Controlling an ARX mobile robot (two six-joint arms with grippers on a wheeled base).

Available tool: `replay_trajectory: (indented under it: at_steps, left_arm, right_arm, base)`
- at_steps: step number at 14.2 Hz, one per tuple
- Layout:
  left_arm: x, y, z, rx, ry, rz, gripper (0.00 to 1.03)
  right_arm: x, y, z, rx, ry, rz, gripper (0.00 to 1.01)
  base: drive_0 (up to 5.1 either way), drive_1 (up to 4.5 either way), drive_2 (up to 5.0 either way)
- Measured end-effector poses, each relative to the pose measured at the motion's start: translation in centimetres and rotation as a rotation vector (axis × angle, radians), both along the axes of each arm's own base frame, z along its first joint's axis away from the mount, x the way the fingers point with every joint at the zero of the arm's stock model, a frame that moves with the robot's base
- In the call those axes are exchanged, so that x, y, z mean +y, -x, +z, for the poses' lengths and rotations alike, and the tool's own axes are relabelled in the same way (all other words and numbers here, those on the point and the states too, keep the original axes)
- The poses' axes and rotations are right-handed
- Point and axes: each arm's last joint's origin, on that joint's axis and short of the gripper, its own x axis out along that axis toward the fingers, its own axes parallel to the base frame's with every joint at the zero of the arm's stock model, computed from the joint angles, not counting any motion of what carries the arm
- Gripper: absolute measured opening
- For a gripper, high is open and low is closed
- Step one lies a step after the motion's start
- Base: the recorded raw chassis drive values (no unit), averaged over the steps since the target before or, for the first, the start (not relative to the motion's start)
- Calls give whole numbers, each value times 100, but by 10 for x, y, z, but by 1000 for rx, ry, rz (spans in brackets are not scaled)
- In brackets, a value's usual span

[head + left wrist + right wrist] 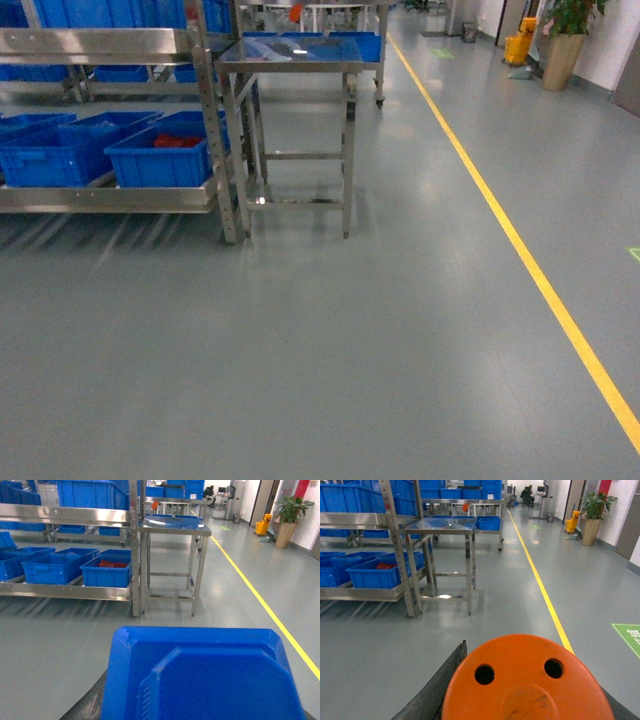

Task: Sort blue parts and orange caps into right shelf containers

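I carry a blue moulded plastic part (200,675) left and a round orange two-holed cap (527,680) right; my fingers are hidden, grip untellable. The bright-blue ribbed shelf crates (160,155) sit ahead-left, so next I drive closer.

At ten o'clock, a low steel shelf rack (110,195) carried bright-blue ribbed plastic crates (160,155), beside a bare-topped steel table (295,55).

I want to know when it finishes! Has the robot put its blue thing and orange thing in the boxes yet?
Not yet. The blue part fills the left wrist view and the orange cap fills the right wrist view, so both seem still carried. One blue crate on the low shelf already holds something red. The robot is still across the floor; reaching the shelf and dropping both remains.
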Motion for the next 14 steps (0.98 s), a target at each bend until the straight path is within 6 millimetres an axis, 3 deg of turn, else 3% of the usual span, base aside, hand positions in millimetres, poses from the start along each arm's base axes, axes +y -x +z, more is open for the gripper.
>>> replay_trajectory:
  at_steps: [14]
  left_arm:
    - [0,0,0,0,0,0,41]
  right_arm:
    - [0,0,0,0,0,0,43]
  base:
    - [-6,423,-435]
